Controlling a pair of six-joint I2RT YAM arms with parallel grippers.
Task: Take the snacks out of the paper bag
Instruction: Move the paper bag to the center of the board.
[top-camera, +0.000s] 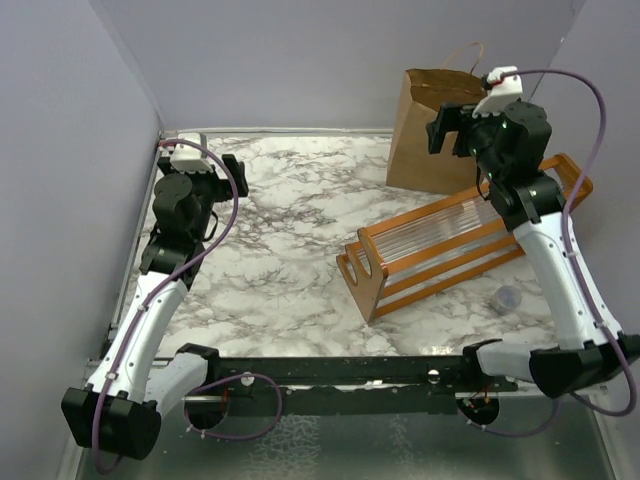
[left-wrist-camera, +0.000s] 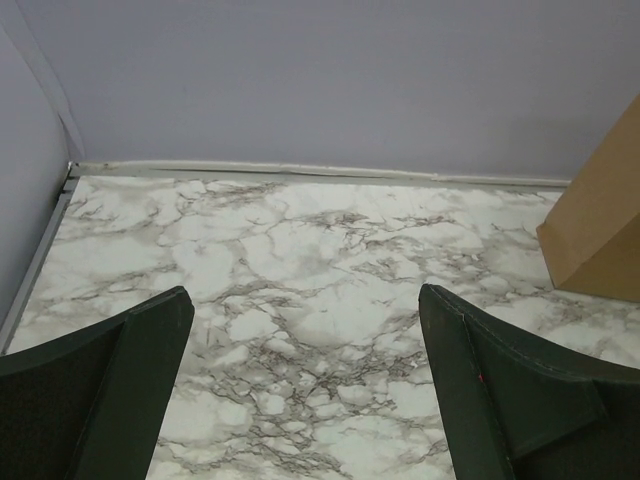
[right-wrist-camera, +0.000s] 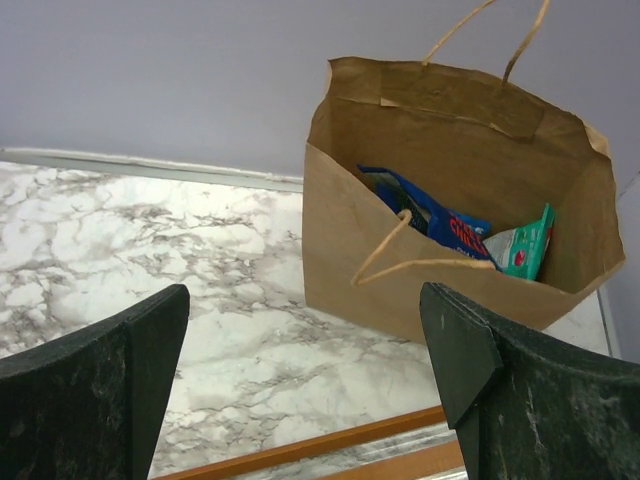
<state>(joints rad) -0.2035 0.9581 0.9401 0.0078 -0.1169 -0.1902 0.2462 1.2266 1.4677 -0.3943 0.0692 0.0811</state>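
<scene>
From above, the paper bag (top-camera: 425, 150) stands upright at the tabletop's (top-camera: 290, 250) far right, behind the orange rack (top-camera: 440, 255). The right gripper (top-camera: 447, 128) hangs at its mouth, and the left gripper (top-camera: 233, 168) is at the far left.

Left wrist: the fingers (left-wrist-camera: 110, 400) are spread apart over bare marble.

Right wrist: the fingers (right-wrist-camera: 520, 400) are apart. A blue snack packet (right-wrist-camera: 425, 215) and a teal snack packet (right-wrist-camera: 525, 248) lie inside the bag.
</scene>
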